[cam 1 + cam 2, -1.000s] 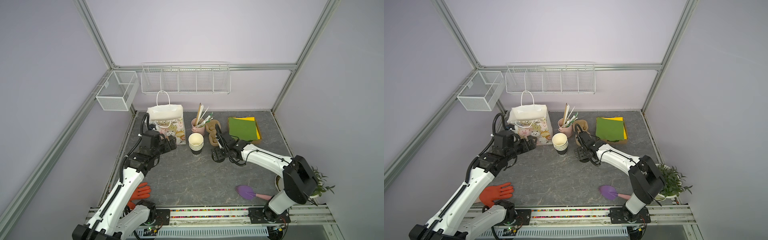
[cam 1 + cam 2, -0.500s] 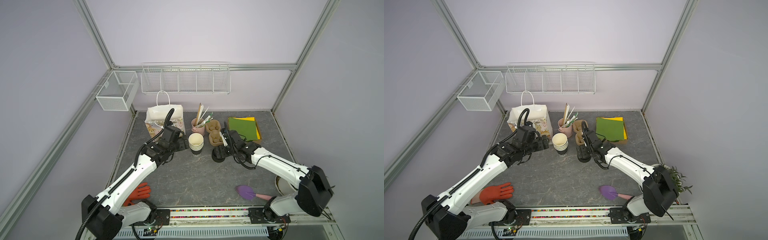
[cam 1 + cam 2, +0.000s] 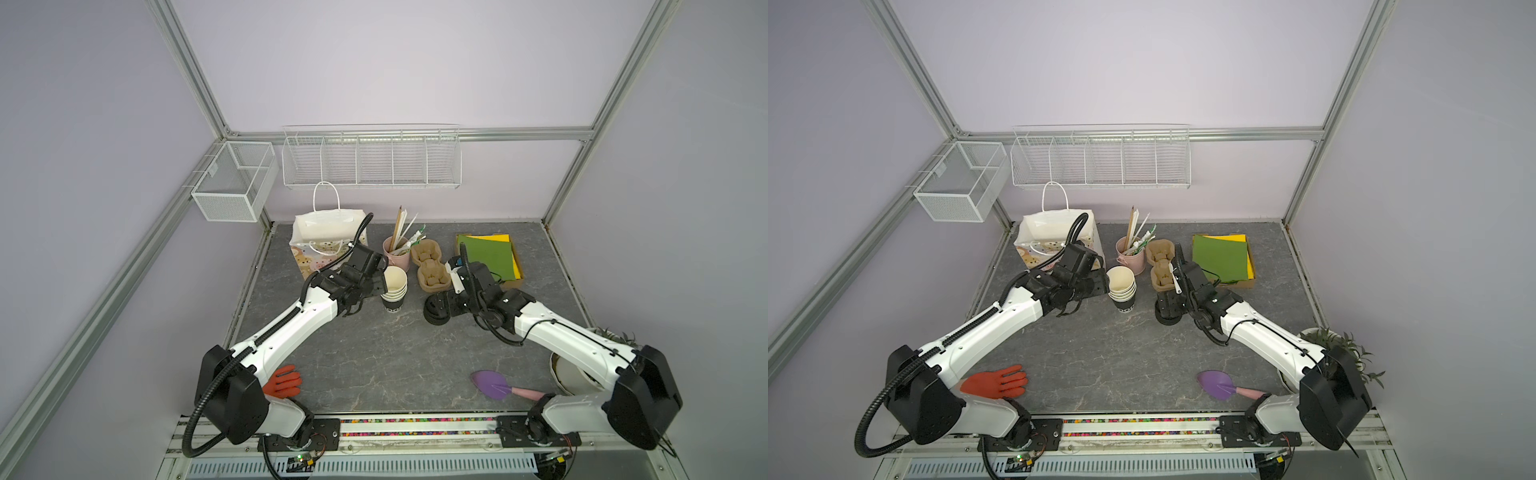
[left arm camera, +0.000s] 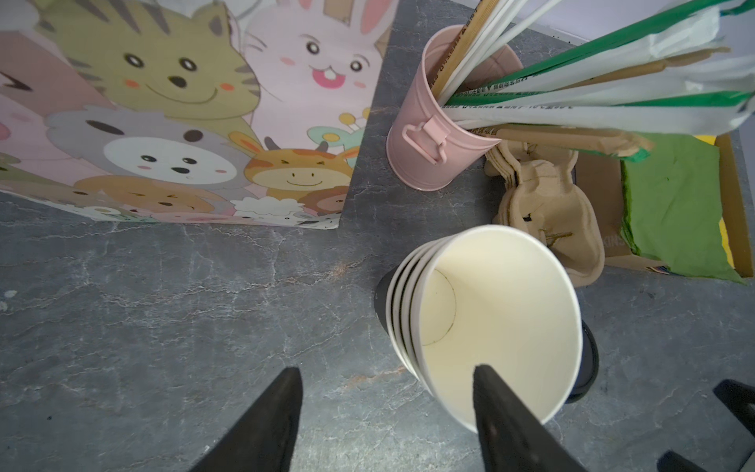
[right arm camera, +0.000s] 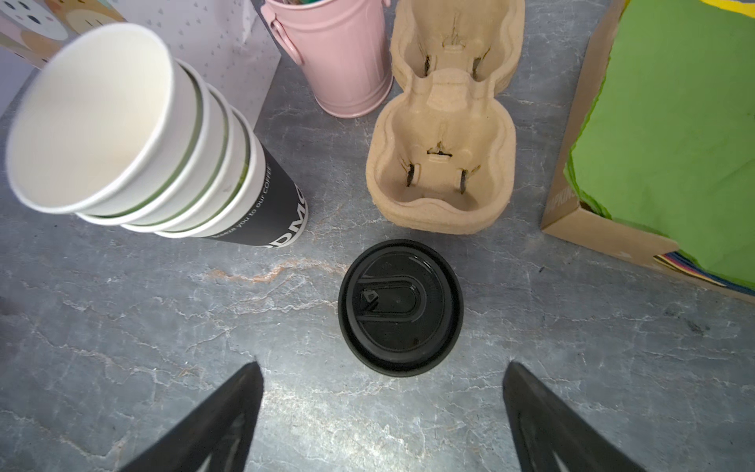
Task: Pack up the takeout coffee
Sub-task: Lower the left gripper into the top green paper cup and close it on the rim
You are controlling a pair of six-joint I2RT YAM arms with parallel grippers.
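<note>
The lidded takeout coffee (image 5: 400, 306) stands on the table (image 3: 374, 353) just before the pulp carrier (image 5: 441, 163), beside the cup stack (image 5: 163, 143). The right gripper (image 5: 382, 365) is spread wide facing it. The left gripper (image 4: 386, 368), half-open, is just short of the stack's rim.

I had both arms stretched forward and inward, with the forearms sloping down toward the middle. The left gripper (image 4: 384, 374) pointed downward, its jaws standing partly apart. The right gripper (image 5: 382, 367) also faced down, its jaws spread wide. The two grippers sat well apart.
</note>
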